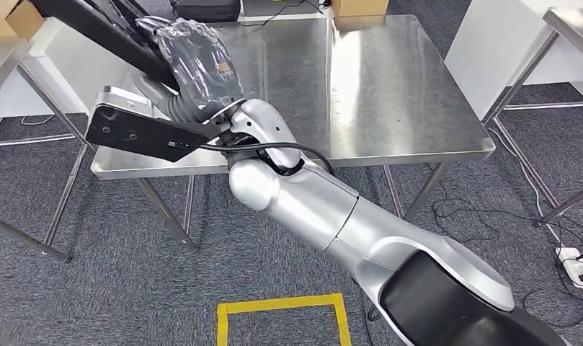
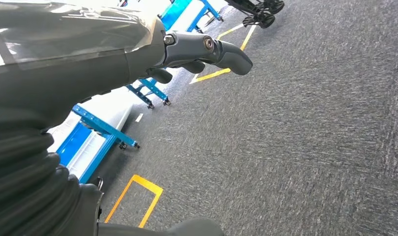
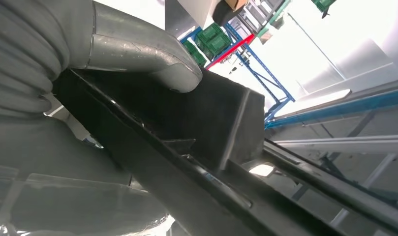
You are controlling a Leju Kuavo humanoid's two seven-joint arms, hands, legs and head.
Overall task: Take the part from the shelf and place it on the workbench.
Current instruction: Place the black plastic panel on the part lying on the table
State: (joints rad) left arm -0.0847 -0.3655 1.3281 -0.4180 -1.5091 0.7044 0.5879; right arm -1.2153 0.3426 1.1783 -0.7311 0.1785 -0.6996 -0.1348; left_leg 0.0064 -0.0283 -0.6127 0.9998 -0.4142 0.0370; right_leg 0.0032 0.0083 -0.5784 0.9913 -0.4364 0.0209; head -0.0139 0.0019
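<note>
The robot's right hand (image 1: 198,61) grips the long black part (image 1: 101,32) above the steel workbench (image 1: 389,94), apparently in the placing step; lowering and release come next. The left hand (image 2: 187,51) hangs with fingers apart, holding nothing.

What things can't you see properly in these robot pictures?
- Right hand, head view: a plastic cover hides its fingers.
- Black part, head view: its far end is cut off by the picture's edge.
- Black part, right wrist view: the thumb hides some of it.
- Left hand, left wrist view: its fingers are mostly hidden behind the cover.
</note>
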